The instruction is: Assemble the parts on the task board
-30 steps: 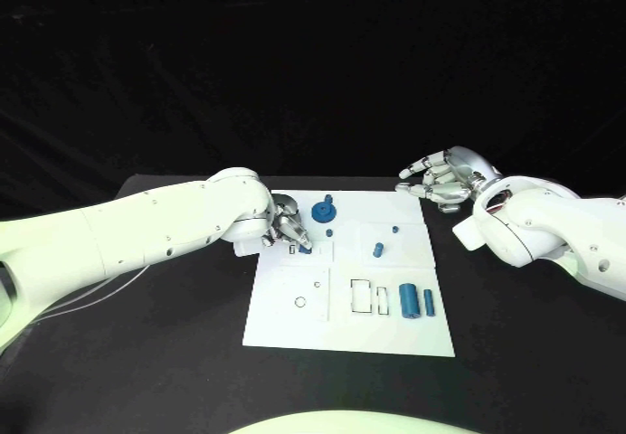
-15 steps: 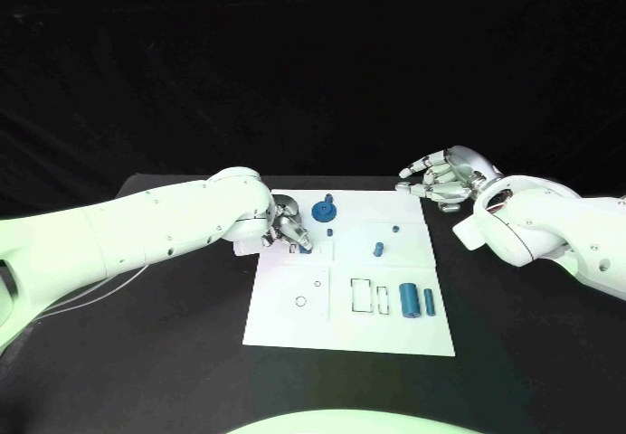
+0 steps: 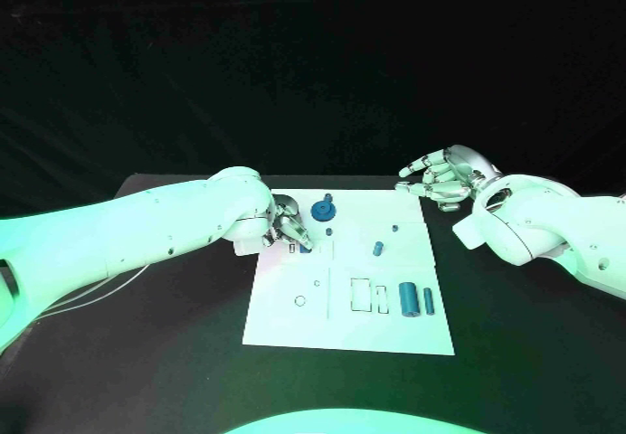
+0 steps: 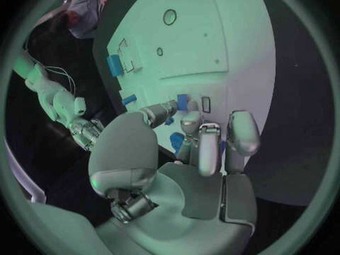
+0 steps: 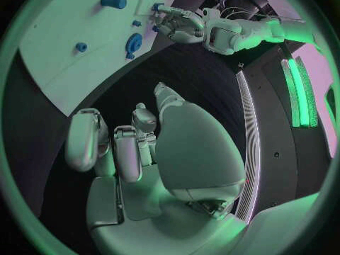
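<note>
At the far left corner of the white board, the left robot hand is hovering with its fingertips pressing together around a small blue piece, apparently pinching it just over the board's surface. From that robot hand, the blue gear is sitting close by at about one o'clock, and a short blue peg is lying further off at about three o'clock. The blue cylinder is lying well away at about four o'clock, its long axis running from near edge to far edge. The right robot hand is waiting over the black bench off the board's far right corner, fingers loosely apart and holding nothing. The left robot hand is clearly nearer, so the coming placement probably depends on lowering the piece straight down.
</note>
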Robot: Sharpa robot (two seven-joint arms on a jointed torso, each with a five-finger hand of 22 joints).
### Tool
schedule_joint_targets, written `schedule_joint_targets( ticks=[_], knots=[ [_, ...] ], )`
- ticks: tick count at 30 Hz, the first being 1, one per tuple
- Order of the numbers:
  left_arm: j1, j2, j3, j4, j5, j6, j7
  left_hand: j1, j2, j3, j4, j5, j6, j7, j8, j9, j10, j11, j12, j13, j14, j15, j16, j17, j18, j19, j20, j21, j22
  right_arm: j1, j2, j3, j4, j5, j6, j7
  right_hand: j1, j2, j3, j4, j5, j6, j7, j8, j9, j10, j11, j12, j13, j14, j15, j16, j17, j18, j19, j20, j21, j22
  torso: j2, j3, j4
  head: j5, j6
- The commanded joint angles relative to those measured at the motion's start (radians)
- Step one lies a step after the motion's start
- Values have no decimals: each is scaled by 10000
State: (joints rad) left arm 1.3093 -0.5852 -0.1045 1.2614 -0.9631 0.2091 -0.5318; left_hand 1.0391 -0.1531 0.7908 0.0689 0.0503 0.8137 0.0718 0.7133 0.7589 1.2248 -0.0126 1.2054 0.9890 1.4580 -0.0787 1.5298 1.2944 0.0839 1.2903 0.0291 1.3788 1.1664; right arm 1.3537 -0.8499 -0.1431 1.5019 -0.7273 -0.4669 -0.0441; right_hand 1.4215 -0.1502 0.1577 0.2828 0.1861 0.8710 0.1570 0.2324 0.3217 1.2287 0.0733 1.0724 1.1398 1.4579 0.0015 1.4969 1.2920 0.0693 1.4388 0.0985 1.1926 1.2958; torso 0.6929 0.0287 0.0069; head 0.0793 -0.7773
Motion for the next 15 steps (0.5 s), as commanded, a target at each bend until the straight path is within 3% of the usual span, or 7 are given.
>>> schedule_joint_targets(
  ticks=[1,15],
  knots=[
    [-53,52,-38,8,60,134,-11,48,344,1113,-227,603,1218,-485,855,969,892,-286,239,249,1021,-111,251,2410,-33,386,-24,263,214,0,6,5,-5,-13,30,25,-133,-80,208,33,207,-123,13,226,38,-171,-12,-123,-55,821,-53,-69,1739,116,-201,2,-112,465,5,2,6,-3,-19],
    [-53,153,-38,-159,163,198,4,-352,689,756,-15,425,1566,-603,828,966,1121,-376,329,443,1074,-177,328,2584,-76,523,-100,335,402,0,12,5,-15,-13,40,26,-130,-83,222,28,219,-129,12,240,39,-173,-13,-125,-60,822,-54,-69,1741,116,-198,2,-112,467,-1,-8,4,-22,-51]
  ],
)
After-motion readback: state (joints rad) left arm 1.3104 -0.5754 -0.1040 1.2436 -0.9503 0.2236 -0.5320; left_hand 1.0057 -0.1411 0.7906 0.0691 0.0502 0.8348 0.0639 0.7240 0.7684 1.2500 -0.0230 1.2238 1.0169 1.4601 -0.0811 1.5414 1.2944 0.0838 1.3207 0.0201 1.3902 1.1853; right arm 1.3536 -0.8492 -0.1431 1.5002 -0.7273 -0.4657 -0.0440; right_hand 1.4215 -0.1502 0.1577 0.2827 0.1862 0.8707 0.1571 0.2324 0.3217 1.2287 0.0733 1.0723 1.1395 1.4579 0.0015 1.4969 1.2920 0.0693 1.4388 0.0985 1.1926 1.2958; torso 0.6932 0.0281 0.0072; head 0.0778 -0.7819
